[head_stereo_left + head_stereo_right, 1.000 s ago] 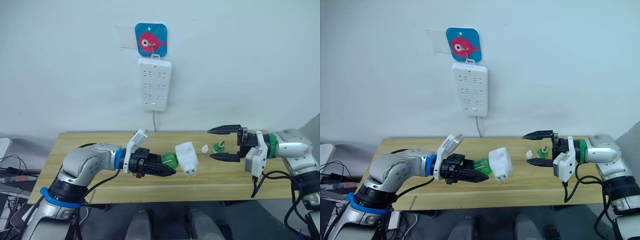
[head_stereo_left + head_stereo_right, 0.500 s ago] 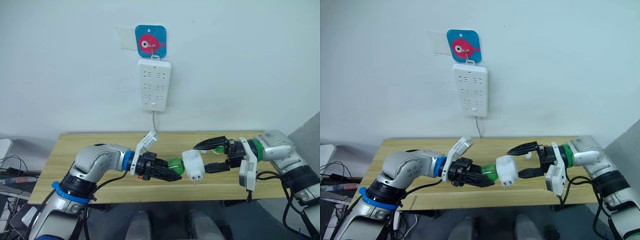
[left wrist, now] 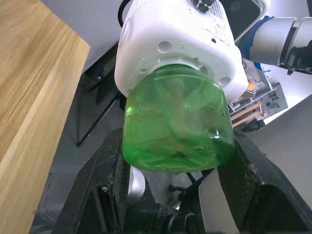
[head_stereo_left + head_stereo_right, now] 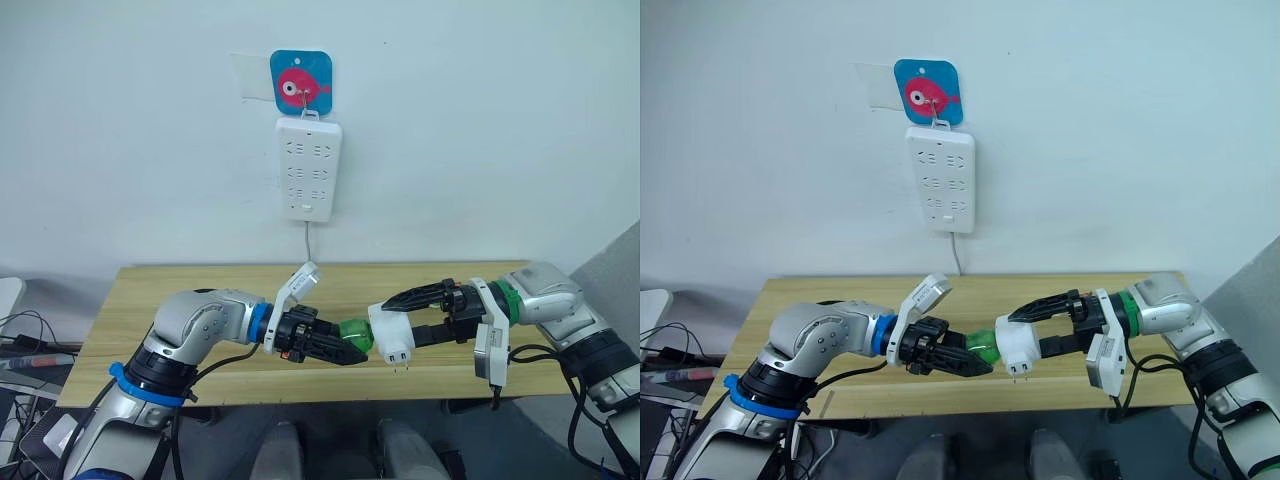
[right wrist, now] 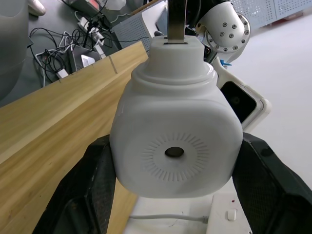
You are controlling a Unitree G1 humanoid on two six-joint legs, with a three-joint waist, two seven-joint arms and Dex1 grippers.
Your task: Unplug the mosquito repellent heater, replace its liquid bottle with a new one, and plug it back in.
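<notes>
A long wooden bench (image 4: 200, 285) is seen running across below a white wall, and on that wall a white power strip (image 4: 309, 168) is hung under a blue hook plate with a pink fish (image 4: 301, 81), its cord dropping behind the bench. Above the front part of the bench, the two arms are brought together from either side. The white heater (image 4: 391, 333) is held in mid-air with its prongs pointing down, and the right tool (image 4: 385, 320) is spread wide around it, one black finger above and one below; whether the fingers are pressing on the casing cannot be told. The green bottle (image 4: 354, 335) is screwed into the heater's left side and is gripped by the left tool (image 4: 345, 349), whose fingers are closed on the bottle's base.
</notes>
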